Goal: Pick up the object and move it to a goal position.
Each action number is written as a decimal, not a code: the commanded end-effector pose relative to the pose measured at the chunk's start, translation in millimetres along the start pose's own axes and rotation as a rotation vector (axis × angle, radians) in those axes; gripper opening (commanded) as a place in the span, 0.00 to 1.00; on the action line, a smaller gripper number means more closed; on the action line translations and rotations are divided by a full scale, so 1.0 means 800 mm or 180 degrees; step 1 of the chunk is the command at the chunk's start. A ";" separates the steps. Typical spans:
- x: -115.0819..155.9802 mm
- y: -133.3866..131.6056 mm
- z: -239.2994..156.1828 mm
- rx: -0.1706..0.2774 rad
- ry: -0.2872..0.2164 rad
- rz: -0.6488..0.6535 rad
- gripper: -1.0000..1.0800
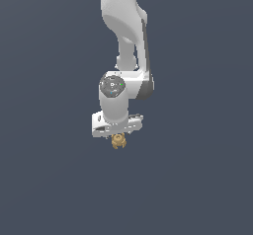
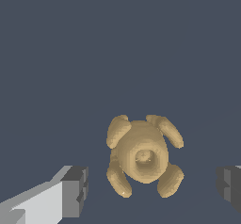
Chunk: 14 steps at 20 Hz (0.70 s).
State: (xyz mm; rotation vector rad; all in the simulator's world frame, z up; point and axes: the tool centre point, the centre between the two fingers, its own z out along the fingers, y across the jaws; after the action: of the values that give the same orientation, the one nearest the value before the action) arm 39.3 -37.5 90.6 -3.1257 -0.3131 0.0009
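The object [image 2: 142, 155] is a small tan-gold lump with a rounded body and several stubby lobes around it. In the wrist view it lies on the dark grey surface between my two fingertips, with a gap on each side. My gripper [image 2: 153, 184] is open around it, one finger [image 2: 70, 192] on one side and the other finger [image 2: 229, 183] at the frame edge. In the exterior view the object [image 1: 118, 140] shows just under the white hand, and the fingers are hidden behind the hand.
The white arm [image 1: 123, 31] comes down from the top of the exterior view. A plain dark grey surface [image 1: 49, 179] lies all around.
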 end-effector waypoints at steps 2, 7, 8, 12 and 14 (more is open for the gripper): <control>0.000 0.000 0.007 0.0000 0.0000 -0.0002 0.96; -0.001 0.000 0.039 0.0000 0.0001 -0.0008 0.96; -0.001 0.000 0.046 -0.0001 0.0001 -0.0011 0.96; -0.001 0.000 0.062 -0.0001 0.0002 -0.0013 0.96; 0.000 0.000 0.063 -0.0001 0.0002 -0.0013 0.96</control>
State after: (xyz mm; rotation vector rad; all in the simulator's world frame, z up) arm 38.5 -37.6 41.3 -3.1249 -0.3192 0.0031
